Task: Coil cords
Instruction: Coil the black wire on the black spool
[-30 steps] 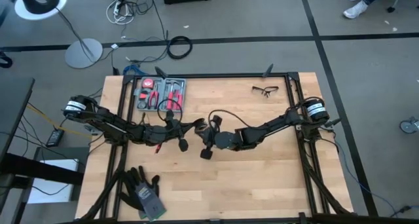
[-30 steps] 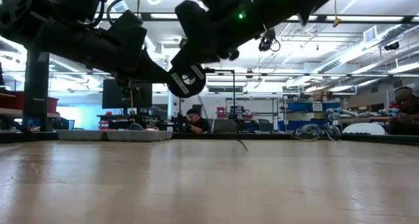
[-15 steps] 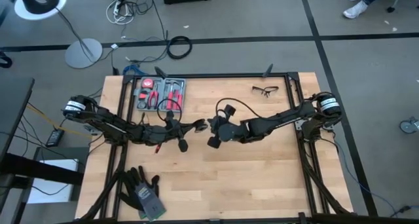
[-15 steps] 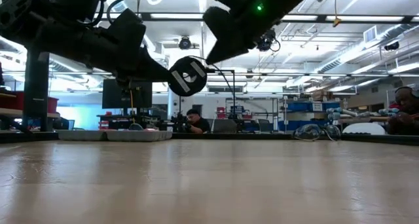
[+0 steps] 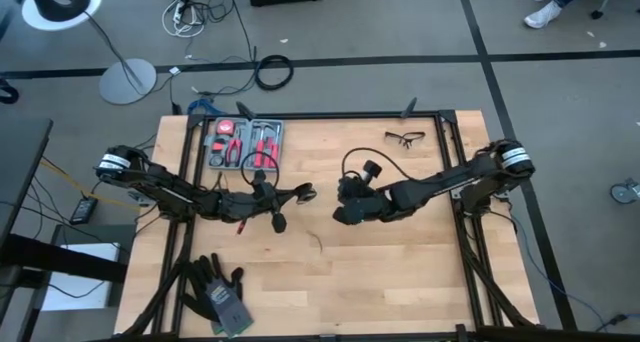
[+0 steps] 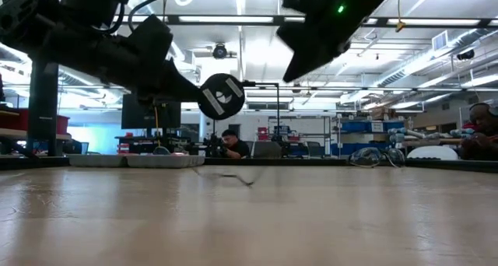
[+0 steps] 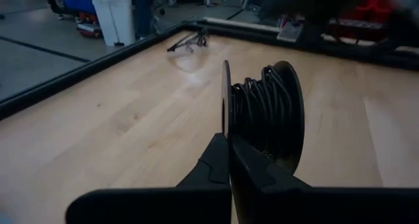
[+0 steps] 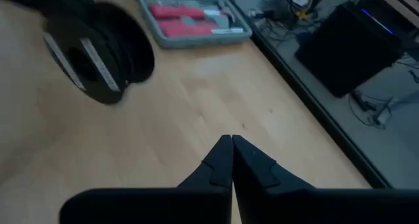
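Observation:
A round black puck point(image 7: 265, 112) with thin black cord wound on it hangs above the table's middle. My left gripper point(image 5: 299, 193) is shut on it; the low view shows the puck's flat face point(image 6: 222, 96). A loose stretch of thin cord point(image 6: 227, 176) lies on the wood below and nearer the front point(image 5: 318, 244). My right gripper point(image 5: 340, 198) hovers a short way to the puck's right, above the table point(image 6: 294, 70). It is shut, and in the right wrist view nothing shows between its fingertips point(image 8: 230, 141). My left gripper pinches the puck's thin outer flange point(image 7: 226, 112) at its rim, between the two fingers. The fingers reach in roughly level from the table's left. The puck stands on edge, clear of the table. My right gripper: I cannot tell whether it touches the cord.
A grey tray of red-handled tools point(image 5: 246, 144) sits at the far left of the table. Safety glasses point(image 5: 405, 137) lie at the far right and dark gloves point(image 5: 216, 294) at the near left. Bare wood spreads across the near right point(image 5: 400, 282).
My right gripper has drawn away from the puck toward the table's right edge, rising a little and tipping its fingers. A thin stretch of cord now shows on the wood in front of the puck. My left gripper and the puck have kept their place.

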{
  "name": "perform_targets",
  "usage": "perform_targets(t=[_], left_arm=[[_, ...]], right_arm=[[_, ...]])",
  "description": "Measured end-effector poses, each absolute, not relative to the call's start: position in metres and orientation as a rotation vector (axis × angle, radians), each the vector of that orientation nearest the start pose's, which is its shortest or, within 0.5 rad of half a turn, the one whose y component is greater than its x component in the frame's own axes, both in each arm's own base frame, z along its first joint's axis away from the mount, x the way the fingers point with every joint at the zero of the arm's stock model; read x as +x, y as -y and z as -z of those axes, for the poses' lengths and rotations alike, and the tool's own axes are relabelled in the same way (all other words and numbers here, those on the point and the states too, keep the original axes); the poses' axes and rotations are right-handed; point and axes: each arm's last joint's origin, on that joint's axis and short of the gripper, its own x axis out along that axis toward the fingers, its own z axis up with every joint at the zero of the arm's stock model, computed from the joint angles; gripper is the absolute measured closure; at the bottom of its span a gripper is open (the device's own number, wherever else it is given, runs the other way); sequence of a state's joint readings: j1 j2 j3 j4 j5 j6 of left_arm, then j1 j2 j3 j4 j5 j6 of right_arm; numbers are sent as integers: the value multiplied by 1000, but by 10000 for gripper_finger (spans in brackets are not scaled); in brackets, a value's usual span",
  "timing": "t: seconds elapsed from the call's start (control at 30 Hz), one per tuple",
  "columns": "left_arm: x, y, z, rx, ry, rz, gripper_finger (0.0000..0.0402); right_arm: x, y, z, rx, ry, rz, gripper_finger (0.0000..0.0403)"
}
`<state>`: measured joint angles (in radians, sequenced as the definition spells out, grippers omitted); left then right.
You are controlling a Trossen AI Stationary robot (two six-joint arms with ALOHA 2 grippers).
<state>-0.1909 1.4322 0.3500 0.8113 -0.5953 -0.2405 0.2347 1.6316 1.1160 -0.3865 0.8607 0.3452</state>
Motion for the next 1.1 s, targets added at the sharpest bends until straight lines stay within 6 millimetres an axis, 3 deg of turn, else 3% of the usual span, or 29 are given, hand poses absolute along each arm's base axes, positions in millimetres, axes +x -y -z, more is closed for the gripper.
perform_targets(t=[0.13, 0.23, 0.47, 0.63, 0.83, 1.1], left_arm=[[238, 29, -150, -126, -219, -435, 401], [238, 29, -150, -124, -221, -441, 401], [238, 29, -150, -127, -222, -442, 401], [238, 29, -150, -128, -220, -443, 401], [238, 29, -150, -128, -219, -447, 401], [239, 29, -155, -142, -167, -444, 401]], right_arm=[[319, -74, -243, -144, -623, 648, 390], [317, -86, -235, -123, -613, 623, 387], [318, -99, -166, 65, -558, 553, 389], [334, -105, -128, 233, -442, 377, 366], [358, -104, -103, 158, -453, 347, 304], [373, -82, -101, 192, -437, 425, 235]])
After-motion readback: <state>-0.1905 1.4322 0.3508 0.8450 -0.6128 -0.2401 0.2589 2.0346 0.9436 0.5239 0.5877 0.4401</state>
